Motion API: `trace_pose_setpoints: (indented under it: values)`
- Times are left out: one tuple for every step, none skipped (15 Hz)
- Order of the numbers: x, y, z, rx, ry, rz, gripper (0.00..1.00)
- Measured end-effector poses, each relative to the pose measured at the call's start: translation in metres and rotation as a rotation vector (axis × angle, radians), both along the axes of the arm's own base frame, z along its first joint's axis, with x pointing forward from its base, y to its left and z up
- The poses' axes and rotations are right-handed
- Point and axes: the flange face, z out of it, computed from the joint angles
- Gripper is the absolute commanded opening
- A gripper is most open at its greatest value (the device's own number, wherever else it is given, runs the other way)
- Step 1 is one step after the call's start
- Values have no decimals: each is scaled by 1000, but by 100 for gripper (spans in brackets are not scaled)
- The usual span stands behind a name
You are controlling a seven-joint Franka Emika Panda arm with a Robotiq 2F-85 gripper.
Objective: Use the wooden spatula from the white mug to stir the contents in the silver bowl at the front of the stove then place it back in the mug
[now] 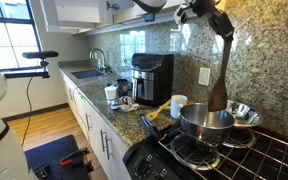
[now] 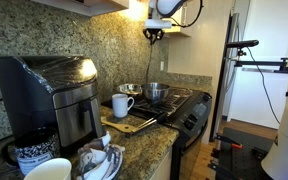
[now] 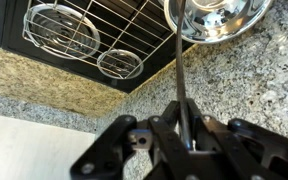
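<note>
**Long spatula pinched by its tip, hanging over the bowl**

Nearest in an exterior view, at the lower right of the frame, the stove (image 1: 184,155) carries the silver bowl (image 1: 206,122) at its front. The wooden spatula (image 1: 222,70) hangs blade-down over that bowl. Its tip is at about rim level, and I cannot tell whether it is inside. At the top right, the claw (image 1: 224,36) is pinching the very top of the handle. The wrist view shows the same pinch, pressed onto the thin shaft (image 3: 178,70).

Held only by its end, the spatula could swivel or slide in the pinch once the blade drags through the contents. A hard stir could also shove the bowl along the grate toward the shallower shiny bowl (image 1: 246,112) just right of it. The white mug (image 1: 178,105) stands left of the bowl on the tabletop (image 1: 119,118) and looks narrow and light, so an off-centre return could tip it.

Farther back, the air fryer (image 1: 149,75) shows no readable brand. The dark markings on the small cup (image 2: 32,155) are too small to read.
</note>
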Motion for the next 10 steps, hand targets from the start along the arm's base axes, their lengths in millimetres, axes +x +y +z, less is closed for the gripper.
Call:
trace_pose_setpoints:
  values:
    - [1, 0, 8, -7, 0, 3, 5]
    - [1, 1, 15, -13, -2, 4, 5]
    - [2, 1, 22, -19, -9, 9, 5]
    - [2, 0, 29, -22, -22, 9, 6]
    - [3, 0, 35, -21, -35, 9, 5]
    - [3, 0, 40, -14, -48, 8, 6]
    - [3, 1, 42, -3, -60, 9, 6]
    - [3, 0, 42, 16, -72, 8, 6]
    - [3, 0, 42, 36, -82, 5, 6]
    - [3, -1, 41, 60, -91, 0, 6]
